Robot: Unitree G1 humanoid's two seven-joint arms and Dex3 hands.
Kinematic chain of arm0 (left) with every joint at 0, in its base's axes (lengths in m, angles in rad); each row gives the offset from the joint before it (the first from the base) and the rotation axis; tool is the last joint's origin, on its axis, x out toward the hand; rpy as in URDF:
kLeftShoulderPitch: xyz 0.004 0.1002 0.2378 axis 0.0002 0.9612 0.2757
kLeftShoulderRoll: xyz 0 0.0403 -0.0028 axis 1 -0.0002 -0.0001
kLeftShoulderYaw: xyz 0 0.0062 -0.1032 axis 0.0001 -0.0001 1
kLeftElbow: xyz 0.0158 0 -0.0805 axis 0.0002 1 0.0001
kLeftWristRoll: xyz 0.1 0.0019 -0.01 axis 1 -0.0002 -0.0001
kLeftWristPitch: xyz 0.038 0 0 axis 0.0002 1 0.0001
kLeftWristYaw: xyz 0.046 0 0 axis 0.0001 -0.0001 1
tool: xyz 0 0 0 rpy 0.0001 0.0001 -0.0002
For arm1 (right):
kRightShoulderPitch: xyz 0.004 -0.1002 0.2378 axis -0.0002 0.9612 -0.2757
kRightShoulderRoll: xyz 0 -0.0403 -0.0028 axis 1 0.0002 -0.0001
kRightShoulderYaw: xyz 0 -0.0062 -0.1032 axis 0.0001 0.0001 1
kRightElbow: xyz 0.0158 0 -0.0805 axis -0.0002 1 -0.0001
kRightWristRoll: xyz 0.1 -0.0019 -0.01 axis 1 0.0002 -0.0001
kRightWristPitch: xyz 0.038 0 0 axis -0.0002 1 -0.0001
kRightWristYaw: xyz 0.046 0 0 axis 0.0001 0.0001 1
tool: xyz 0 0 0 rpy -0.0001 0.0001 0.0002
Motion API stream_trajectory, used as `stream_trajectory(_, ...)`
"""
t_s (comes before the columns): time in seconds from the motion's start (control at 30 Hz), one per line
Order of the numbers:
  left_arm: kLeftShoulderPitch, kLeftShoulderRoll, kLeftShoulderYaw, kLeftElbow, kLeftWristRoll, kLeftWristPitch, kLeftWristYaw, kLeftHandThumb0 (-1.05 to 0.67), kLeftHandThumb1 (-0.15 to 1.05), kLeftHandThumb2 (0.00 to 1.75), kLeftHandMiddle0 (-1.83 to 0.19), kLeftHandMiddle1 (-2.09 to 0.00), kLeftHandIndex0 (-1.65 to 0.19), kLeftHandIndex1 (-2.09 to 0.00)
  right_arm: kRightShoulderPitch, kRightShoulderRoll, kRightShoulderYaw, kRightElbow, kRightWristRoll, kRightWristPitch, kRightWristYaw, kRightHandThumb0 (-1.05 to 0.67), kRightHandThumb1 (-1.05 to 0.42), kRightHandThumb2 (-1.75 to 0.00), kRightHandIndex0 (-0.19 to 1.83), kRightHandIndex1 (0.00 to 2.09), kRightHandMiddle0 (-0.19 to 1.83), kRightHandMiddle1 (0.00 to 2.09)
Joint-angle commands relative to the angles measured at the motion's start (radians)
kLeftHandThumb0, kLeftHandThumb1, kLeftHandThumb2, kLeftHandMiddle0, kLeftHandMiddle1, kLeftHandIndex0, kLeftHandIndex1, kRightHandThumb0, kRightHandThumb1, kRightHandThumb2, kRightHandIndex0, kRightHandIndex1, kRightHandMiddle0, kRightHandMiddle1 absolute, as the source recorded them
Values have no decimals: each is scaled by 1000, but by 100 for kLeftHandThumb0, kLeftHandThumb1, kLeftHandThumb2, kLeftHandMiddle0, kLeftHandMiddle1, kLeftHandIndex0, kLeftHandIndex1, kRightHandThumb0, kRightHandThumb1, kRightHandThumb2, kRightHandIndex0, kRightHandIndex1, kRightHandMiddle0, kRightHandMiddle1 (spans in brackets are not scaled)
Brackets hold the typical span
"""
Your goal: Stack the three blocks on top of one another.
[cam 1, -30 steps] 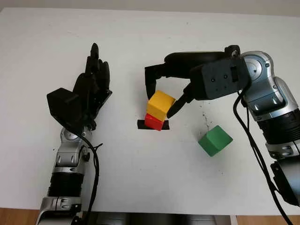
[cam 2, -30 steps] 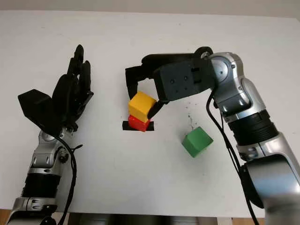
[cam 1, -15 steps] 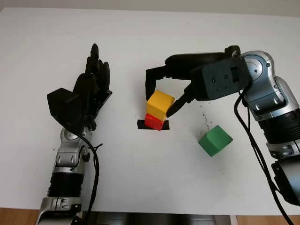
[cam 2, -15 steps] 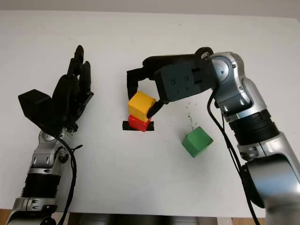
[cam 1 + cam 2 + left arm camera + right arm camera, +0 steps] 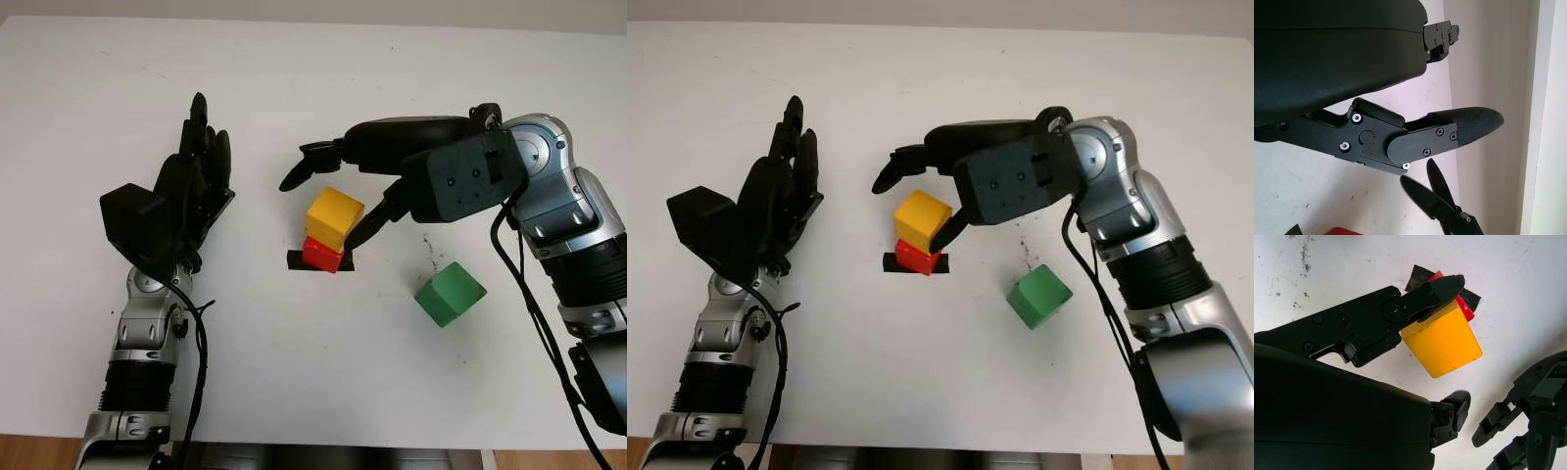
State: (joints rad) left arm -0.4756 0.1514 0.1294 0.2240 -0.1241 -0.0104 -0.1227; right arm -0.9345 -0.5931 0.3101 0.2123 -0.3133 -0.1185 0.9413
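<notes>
the yellow block (image 5: 334,218) sits on the red block (image 5: 319,255) at mid-bench, a little askew, and the right hand (image 5: 338,186) hangs around it with fingers released, holding nothing. it should lift straight up clear of the stack, then fetch the green block (image 5: 450,293) lying well apart. the left hand (image 5: 192,186) is open, off to the left.

white table (image 5: 294,392), black tape patch (image 5: 294,260)

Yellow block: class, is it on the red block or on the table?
On the red block. The yellow block sits atop it, a little askew; the open right hand is around it.
</notes>
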Motion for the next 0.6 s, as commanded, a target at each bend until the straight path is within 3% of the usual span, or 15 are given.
stream_trajectory(0.0, 11, -1, -2, -25, 1, 2, 2, -79, 105, 64, 18, -6, 18, -5, 0, -8, 6, -26, -6, 13, 9, -72, -89, -5, -13, 0, -4, 33)
stream_trajectory(0.17, 8, -2, -1, -21, -1, 2, 0, -78, 105, 63, 17, -6, 17, -6, -4, -18, -4, -44, 0, 60, 41, -79, -87, -5, -19, 0, -18, 18)
stream_trajectory(0.33, 5, -5, -4, -5, 4, -10, 3, -78, 105, 64, 17, -5, 18, -5, 30, -29, -78, -51, 60, 47, -4, -96, -93, -7, -19, 0, -15, 7)
stream_trajectory(0.57, 17, -12, 3, -28, 0, -7, 16, -77, 105, 64, 16, -6, 17, -6, 170, -104, -335, -313, 158, 253, -138, -89, -94, -6, -5, 7, 7, 18)
